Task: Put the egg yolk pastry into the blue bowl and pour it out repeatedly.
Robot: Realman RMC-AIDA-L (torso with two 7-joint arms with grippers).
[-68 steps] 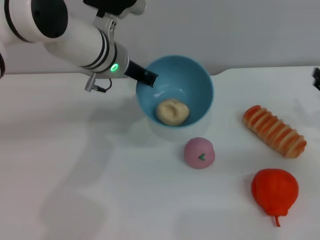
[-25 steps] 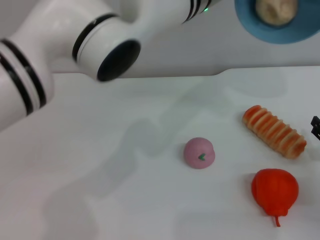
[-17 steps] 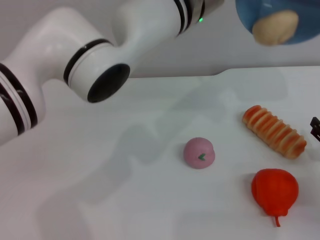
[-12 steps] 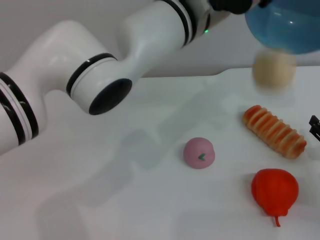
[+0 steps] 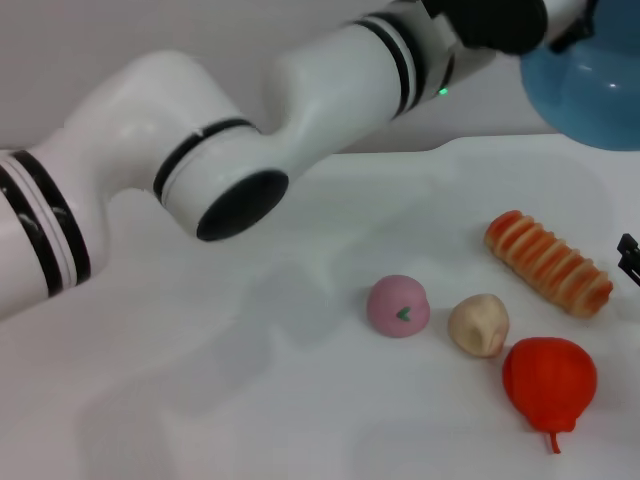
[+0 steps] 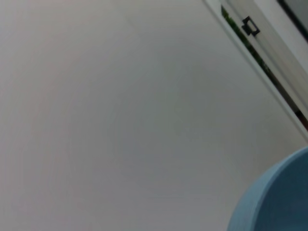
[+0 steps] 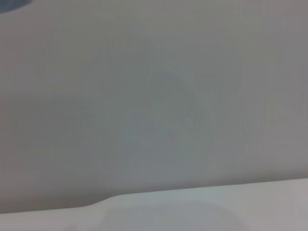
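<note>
The egg yolk pastry [image 5: 478,325] lies on the white table, between the pink bun [image 5: 398,305] and the red fruit [image 5: 549,380]. The blue bowl [image 5: 590,95] hangs high over the table's far right corner, tilted, with nothing visible in it. My left arm stretches across the scene, and its gripper [image 5: 545,35] holds the bowl by the rim. A curved piece of the bowl [image 6: 274,202] also fills a corner of the left wrist view. Only a black sliver of my right gripper [image 5: 630,257] shows at the right edge of the head view.
A long orange-and-cream striped bread [image 5: 548,262] lies right of the pastry, below the raised bowl. The table's back edge [image 5: 420,152] meets a grey wall. The left arm's thick white links [image 5: 230,150] hover over the middle and left of the table.
The bowl was lifted and tipped at the far right. The pastry fell out and now rests on the table beside the pink bun. The bowl has shifted slightly further right.
</note>
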